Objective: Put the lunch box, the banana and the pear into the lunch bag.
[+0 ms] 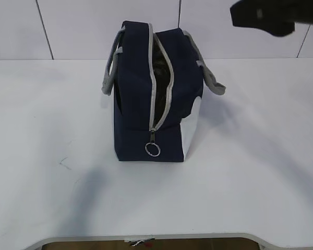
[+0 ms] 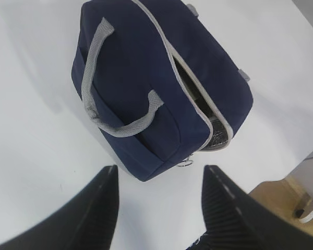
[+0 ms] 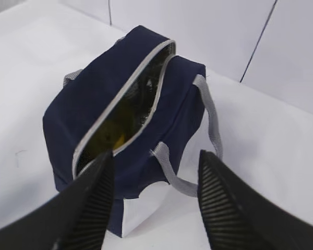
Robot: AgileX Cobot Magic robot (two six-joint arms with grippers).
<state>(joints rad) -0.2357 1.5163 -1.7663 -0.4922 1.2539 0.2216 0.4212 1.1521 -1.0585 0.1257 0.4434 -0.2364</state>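
Lunch bag (image 1: 141, 99) stands upright mid-worktop (image 1: 41, 156), zipper open along the top. Long axis runs from the camera toward the back wall; ring pull (image 1: 152, 149) hangs at the near end. Something yellow (image 3: 117, 138) shows inside; which fruit, cannot tell. No lunch box, banana or pear outside. Left claw (image 2: 159, 208) apart, empty. Right claw (image 3: 154, 203) apart, empty. Judgement: loading looks finished; lower the right arm beside the bag's right side.
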